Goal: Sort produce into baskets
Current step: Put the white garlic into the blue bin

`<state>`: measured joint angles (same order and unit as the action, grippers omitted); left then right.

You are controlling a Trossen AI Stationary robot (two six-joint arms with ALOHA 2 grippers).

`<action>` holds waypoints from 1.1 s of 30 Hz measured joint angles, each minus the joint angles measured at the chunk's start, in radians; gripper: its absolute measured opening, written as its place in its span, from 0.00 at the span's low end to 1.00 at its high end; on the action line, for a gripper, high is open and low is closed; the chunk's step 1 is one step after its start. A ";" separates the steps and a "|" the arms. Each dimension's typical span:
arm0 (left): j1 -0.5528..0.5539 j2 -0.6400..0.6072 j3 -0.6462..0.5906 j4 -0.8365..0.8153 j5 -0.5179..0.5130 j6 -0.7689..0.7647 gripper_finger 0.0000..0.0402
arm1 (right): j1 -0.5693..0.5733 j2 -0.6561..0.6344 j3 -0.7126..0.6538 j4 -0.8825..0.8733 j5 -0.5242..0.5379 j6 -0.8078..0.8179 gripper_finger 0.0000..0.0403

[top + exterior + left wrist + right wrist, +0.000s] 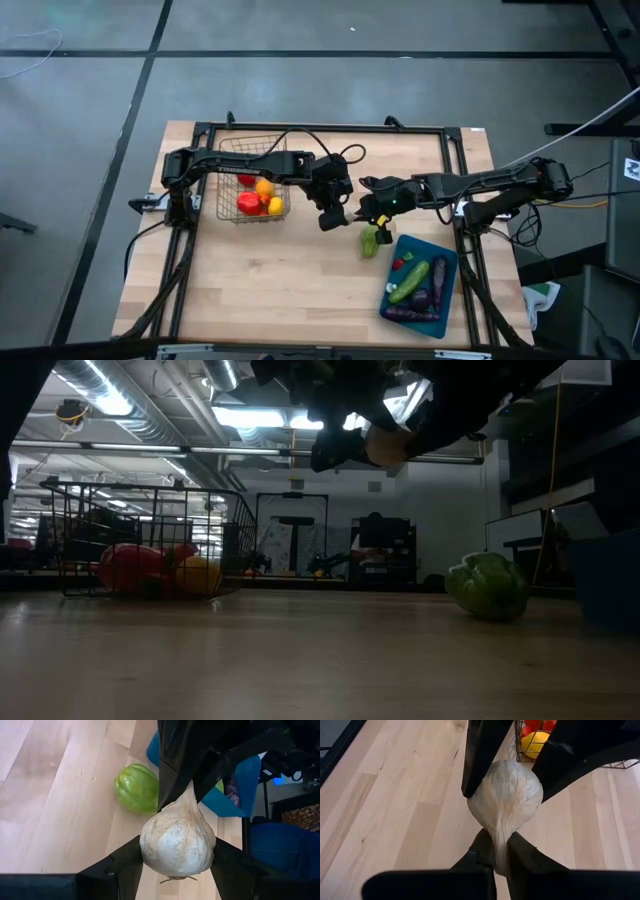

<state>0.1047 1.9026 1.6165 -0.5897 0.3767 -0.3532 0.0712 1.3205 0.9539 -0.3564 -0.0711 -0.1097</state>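
While both arms are meeting above mid-table, the garlic (177, 840) is hanging between them, clear of the wood. Left tool (175, 870) is gripping the bulb's wide body; right tool (500, 852) is pinching its thin neck. Bulb is looking light, firm and papery; the body is probably giving the surer hold, the neck likelier to slip. Green pepper (370, 242) is lying beside the teal tray (445, 255). Wire basket (228, 150) is holding red and yellow pieces.

Light wooden plank surface (290, 270) inside a black metal frame (320, 128), grey floor (300, 50) crossed by dark lines, long bright ceiling lights (255, 417), exposed ducts (110, 410), dark equipment (385, 550) along the pale back wall (440, 520)
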 joint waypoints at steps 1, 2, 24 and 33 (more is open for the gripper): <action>0.000 0.000 0.000 -0.001 0.000 0.009 0.52 | 0.000 0.000 0.000 0.001 0.000 0.000 0.05; 0.000 0.000 0.000 -0.001 -0.001 0.020 0.54 | 0.000 0.000 0.000 0.001 0.000 0.000 0.04; -0.030 -0.287 -0.007 -0.136 -0.274 0.333 0.70 | 0.074 -0.022 0.001 -0.289 -0.211 0.186 0.04; -0.092 -0.541 -0.180 -0.096 -0.300 0.361 0.70 | 0.257 -0.022 0.001 -0.371 -0.202 0.376 0.05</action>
<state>0.0129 1.3613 1.4367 -0.6860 0.0762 0.0082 0.3282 1.2987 0.9550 -0.7269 -0.2733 0.2662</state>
